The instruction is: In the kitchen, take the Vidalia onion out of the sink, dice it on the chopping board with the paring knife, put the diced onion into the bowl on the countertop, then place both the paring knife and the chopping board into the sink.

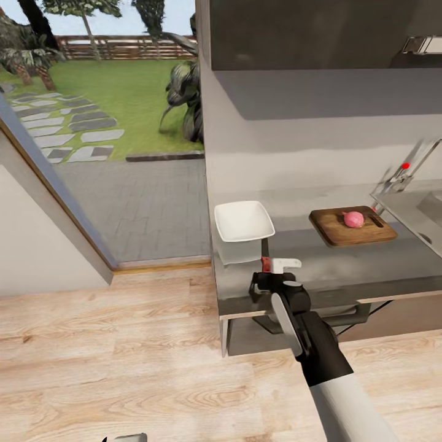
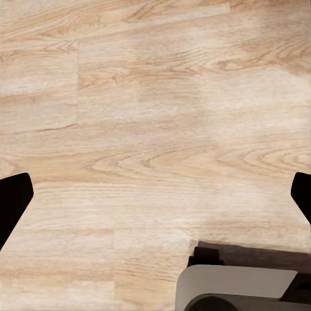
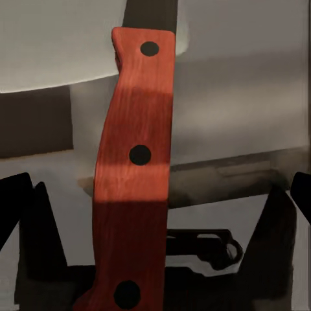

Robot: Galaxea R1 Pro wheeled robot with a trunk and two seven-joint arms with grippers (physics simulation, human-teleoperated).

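Open around the paring knife's red handle, the right claw (image 1: pixel 274 270) hangs over the surface (image 1: pixel 344 264); onion (image 1: pixel 353 219) sits on the chopping board (image 1: pixel 344 232), left claw's state, can't tell.

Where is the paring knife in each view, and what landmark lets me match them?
Head view: paring knife between the right hand's open fingers, at the countertop's front edge, just nearer than the white bowl.
Right wrist view: its red riveted handle runs up the centre.
Left wrist view: looks down on wood floor.
Shared landmark: the bowl, behind the handle.
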